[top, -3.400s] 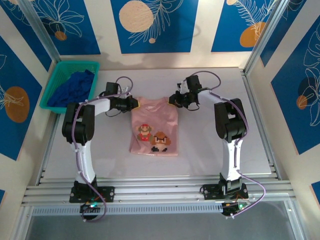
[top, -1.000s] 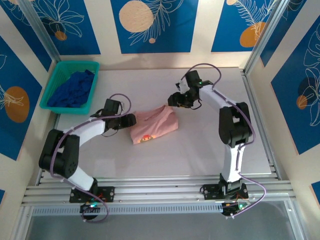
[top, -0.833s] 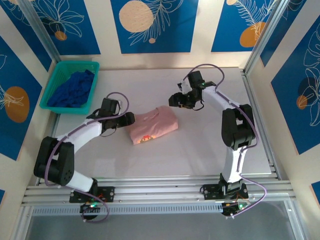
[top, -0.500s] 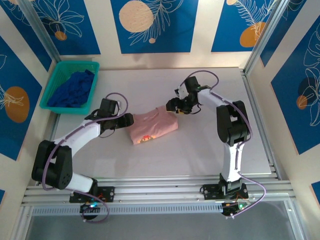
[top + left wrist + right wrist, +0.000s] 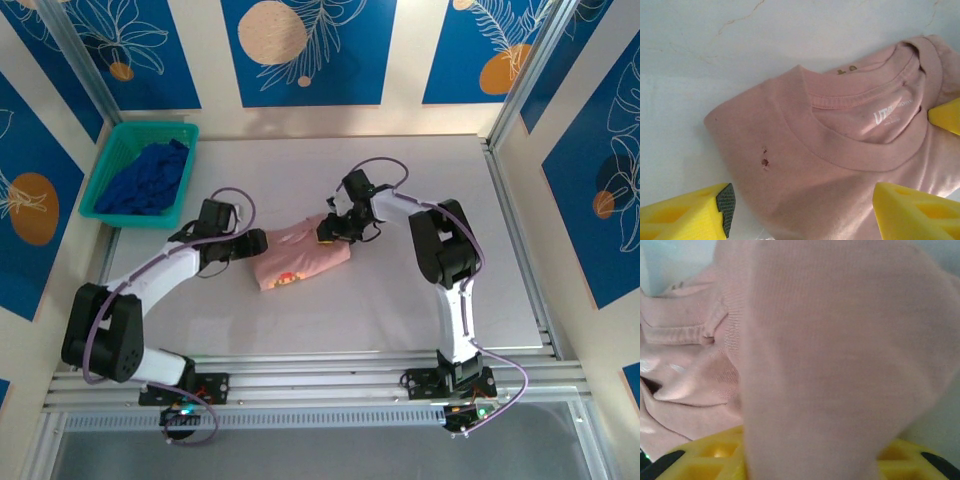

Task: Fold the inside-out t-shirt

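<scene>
Grey tabletop (image 5: 400, 290): t-shirt (image 5: 300, 255) lies left-right (right end farther), left claw (image 5: 262, 243) spread, right claw (image 5: 326, 232) closing on it.

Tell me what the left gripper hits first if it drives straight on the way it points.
The pink t-shirt. The left gripper points at its collar end, jaws open either side of the cloth, so it would likely press into that fold first; the exact gap is unclear.

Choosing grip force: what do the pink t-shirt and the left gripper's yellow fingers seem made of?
The t-shirt looks like soft, matte cotton jersey: fine knit, ribbed collar, limp folds. The left gripper's fingers look like hard matte yellow plastic with moulded recesses; one carries a dark, textured pad, probably rubber.
</scene>
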`<state>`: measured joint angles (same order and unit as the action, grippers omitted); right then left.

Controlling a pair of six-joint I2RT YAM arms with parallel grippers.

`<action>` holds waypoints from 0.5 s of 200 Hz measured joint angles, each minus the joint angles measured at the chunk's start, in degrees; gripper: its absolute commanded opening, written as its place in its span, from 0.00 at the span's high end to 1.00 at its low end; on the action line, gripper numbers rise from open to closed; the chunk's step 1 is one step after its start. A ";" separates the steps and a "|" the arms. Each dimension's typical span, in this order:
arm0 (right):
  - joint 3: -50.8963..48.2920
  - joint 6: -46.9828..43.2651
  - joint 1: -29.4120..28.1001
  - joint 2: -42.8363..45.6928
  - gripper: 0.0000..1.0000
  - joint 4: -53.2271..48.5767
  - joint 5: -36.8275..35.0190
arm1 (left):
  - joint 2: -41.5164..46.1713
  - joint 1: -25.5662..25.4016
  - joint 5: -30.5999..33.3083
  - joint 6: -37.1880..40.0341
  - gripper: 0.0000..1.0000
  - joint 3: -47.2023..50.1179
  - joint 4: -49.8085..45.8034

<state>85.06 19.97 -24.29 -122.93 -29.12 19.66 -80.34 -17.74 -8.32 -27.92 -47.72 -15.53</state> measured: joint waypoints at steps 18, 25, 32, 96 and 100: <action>0.00 0.04 0.83 -0.39 0.82 0.22 0.28 | 2.03 0.00 0.00 0.00 0.27 0.66 -0.09; 0.00 0.02 1.29 -0.39 0.84 0.24 0.28 | 2.84 0.00 0.00 0.00 0.27 0.72 -0.22; 0.00 -0.15 1.75 -0.39 0.87 0.22 0.26 | 3.63 0.00 0.00 0.00 0.27 0.72 -0.33; -0.66 -6.82 10.64 6.82 0.98 -7.13 -13.97 | 13.27 0.00 0.07 0.07 0.28 0.79 -4.37; -0.66 -7.32 11.43 7.54 0.97 -7.72 -15.37 | 13.92 0.00 0.09 0.09 0.28 0.79 -4.63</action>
<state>84.40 12.64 -12.86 -115.39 -36.84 4.29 -66.41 -17.74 -8.23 -27.83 -46.94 -20.16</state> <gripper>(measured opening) 0.141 0.724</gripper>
